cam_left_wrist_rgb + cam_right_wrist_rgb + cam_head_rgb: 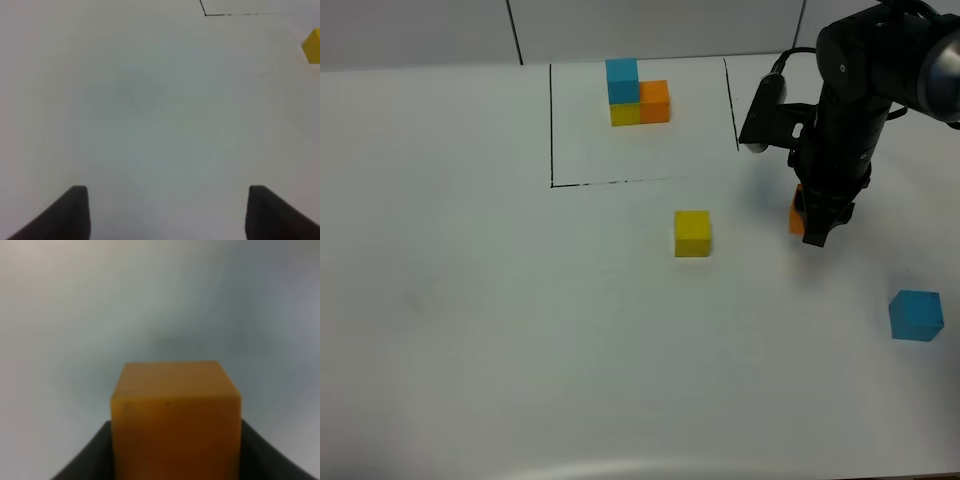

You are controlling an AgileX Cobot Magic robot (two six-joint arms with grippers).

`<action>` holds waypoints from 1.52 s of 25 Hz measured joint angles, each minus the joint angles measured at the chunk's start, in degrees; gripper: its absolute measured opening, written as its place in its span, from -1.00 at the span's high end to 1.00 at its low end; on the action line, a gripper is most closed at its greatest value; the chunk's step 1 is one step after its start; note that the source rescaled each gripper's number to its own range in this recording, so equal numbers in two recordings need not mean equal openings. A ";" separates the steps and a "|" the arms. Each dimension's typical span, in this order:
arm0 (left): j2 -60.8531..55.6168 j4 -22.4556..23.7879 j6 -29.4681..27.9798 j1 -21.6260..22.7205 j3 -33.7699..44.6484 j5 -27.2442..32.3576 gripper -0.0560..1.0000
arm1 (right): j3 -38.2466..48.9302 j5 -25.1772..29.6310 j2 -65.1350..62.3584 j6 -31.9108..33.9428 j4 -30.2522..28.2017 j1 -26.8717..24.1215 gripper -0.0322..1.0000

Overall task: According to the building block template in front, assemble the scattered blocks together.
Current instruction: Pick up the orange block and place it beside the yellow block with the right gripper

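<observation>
Right of the yellow cube [692, 233], your right gripper [816, 230] clamps the matte orange cube [175, 415]; the light blue cube [916, 316] sits farther right, the template [638, 93] beyond. Your left gripper [167, 212] has its jaws apart, holding nothing.

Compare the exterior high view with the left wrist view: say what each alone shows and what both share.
Only exterior high: the building block template, the right gripper shut on the orange block, and the light blue block lying apart. Only left wrist: the left gripper, open and empty. Both: the yellow block, a corner of the black outline, and the white table.
</observation>
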 joint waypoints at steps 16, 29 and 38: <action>0.00 0.00 0.00 0.00 0.00 0.00 0.13 | -1.46 -5.44 4.43 -11.99 3.04 4.20 0.91; 0.00 0.00 0.00 0.00 0.00 0.00 0.13 | -4.15 -8.23 8.82 -15.87 6.45 4.20 0.91; 0.00 0.00 -0.04 0.00 0.00 0.00 0.13 | -4.74 -9.13 10.63 -16.67 7.42 4.20 0.91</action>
